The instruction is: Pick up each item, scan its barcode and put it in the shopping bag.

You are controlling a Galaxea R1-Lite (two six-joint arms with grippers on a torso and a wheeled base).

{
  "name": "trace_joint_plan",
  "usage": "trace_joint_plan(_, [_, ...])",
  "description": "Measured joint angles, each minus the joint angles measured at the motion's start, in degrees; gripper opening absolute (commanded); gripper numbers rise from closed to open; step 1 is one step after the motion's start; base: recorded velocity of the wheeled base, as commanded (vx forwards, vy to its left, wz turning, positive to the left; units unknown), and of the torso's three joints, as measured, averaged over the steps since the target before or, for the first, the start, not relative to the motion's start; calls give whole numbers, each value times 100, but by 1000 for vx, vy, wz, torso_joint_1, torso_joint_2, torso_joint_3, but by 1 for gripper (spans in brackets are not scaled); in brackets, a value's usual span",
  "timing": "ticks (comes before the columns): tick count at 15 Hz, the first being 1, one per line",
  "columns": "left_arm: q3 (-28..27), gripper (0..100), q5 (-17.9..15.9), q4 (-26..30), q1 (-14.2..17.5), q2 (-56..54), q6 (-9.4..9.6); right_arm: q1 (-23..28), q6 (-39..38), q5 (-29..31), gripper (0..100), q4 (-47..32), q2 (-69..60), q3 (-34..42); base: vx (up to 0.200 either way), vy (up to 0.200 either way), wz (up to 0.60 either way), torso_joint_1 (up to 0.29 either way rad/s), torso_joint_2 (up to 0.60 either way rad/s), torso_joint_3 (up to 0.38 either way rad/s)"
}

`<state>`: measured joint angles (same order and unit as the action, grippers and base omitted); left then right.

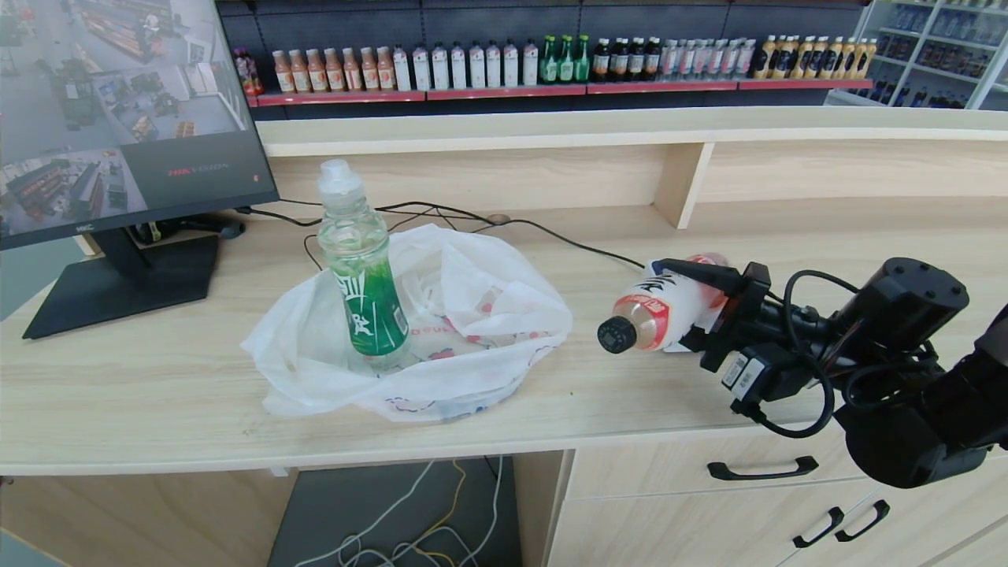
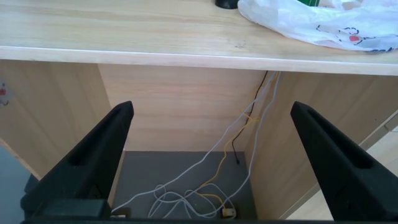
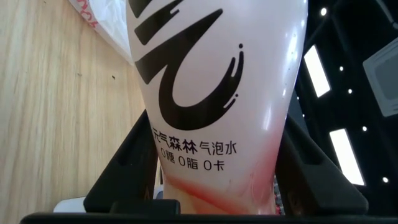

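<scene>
Your left gripper [image 2: 211, 109] hangs spread and empty just off the front edge of the counter [image 2: 124, 31], while the green bottle [image 1: 364, 276] stands upright inside the white shopping bag [image 1: 504, 315]. Just right of the bag, your right gripper [image 1: 691, 305] is clamped around the body of the white-and-pink bottle [image 1: 657, 303], held on its side above the counter, black cap toward the bag. It looks full, so likely weighty, with a smooth, slippery label: keep the hold mid-body, not on the tapering neck.

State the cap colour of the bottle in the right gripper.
Black cap on the bottle; the head view shows it best.
</scene>
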<state>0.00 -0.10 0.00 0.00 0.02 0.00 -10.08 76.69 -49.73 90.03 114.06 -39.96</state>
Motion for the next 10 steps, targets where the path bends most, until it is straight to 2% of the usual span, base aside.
trace_joint_plan(10, [0,100,2,0,0,0,0,-41,-16,20,0,5,78,-50,0,0,0,0,0,0])
